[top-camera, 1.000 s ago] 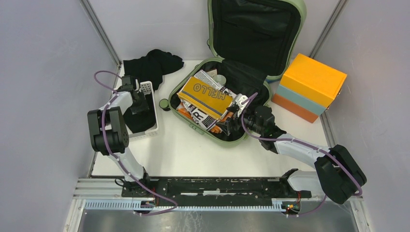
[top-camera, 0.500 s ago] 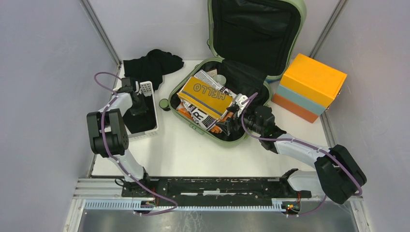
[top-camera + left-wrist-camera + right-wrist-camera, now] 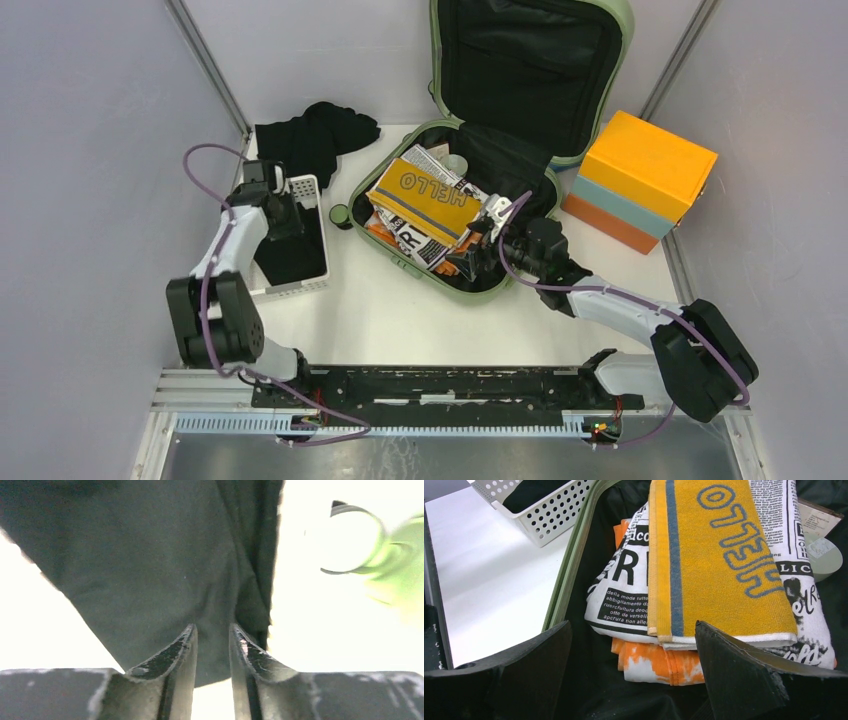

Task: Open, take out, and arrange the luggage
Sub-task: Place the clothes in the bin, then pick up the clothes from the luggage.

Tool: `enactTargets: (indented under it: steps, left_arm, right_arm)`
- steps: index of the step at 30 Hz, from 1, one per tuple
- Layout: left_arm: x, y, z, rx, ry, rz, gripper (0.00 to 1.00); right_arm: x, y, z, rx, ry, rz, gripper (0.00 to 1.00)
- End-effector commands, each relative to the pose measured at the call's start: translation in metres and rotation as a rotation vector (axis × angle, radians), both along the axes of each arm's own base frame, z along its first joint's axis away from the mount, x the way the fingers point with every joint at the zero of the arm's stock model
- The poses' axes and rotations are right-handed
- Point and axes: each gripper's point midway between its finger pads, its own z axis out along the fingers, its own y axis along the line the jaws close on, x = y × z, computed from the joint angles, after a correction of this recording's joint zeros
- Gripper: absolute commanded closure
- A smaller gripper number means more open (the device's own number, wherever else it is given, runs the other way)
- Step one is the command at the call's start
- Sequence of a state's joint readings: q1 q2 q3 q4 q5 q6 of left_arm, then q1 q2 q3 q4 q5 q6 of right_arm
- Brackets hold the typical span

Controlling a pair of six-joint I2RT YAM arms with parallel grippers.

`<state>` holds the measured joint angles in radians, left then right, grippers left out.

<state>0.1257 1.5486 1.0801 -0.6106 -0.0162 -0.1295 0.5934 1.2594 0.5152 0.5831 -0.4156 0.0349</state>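
Looking from the top view, the word "HELLO" is read in blue outline letters on a yellow towel. It is laid on a white cloth with black newspaper print, too small to read here. Both are lying in the luggage, which is placed open at the middle of the far edge of the tabletop. The luggage is a sage-green hard shell with rounded corners and black lining. Its lid is raised upright. An orange and light-blue box is seen at the right edge and a white perforated basket at the left edge. The left gripper is held over the basket and the right gripper at the near right of the luggage.

In the left wrist view, the left gripper is shown with its fingers a little apart, and nothing is seen clamped between them. A black cloth is lying beyond the tips.

In the right wrist view, the right gripper is spread wide in front of the pile. "HELLO" is seen upside down on the towel. On the white cloth, "abbigliamento" can be read. An orange and white cloth is lying underneath. The green rim of the luggage is running beside the basket.
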Motion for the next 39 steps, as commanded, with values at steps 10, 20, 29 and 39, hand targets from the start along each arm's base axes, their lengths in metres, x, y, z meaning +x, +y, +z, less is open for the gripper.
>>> enactTargets:
  steps: [10, 20, 29, 39]
  left_arm:
    - [-0.016, -0.066, 0.207, -0.244, -0.770, -0.162, 0.13]
    - [-0.046, -0.087, 0.170, -0.352, -0.678, -0.197, 0.06]
    - [-0.037, -0.063, 0.138, -0.229, -0.646, -0.129, 0.28]
    - [-0.041, -0.051, 0.134, -0.169, -0.675, -0.085, 0.35]
  right_arm:
    - [0.020, 0.018, 0.085, 0.026, -0.318, 0.032, 0.02]
    - [0.074, 0.090, 0.053, -0.383, -0.331, 0.133, 0.02]
    - [0.121, 0.133, 0.033, -0.575, -0.290, 0.037, 0.07]
    - [0.145, 0.139, -0.006, -0.665, -0.222, -0.040, 0.14]
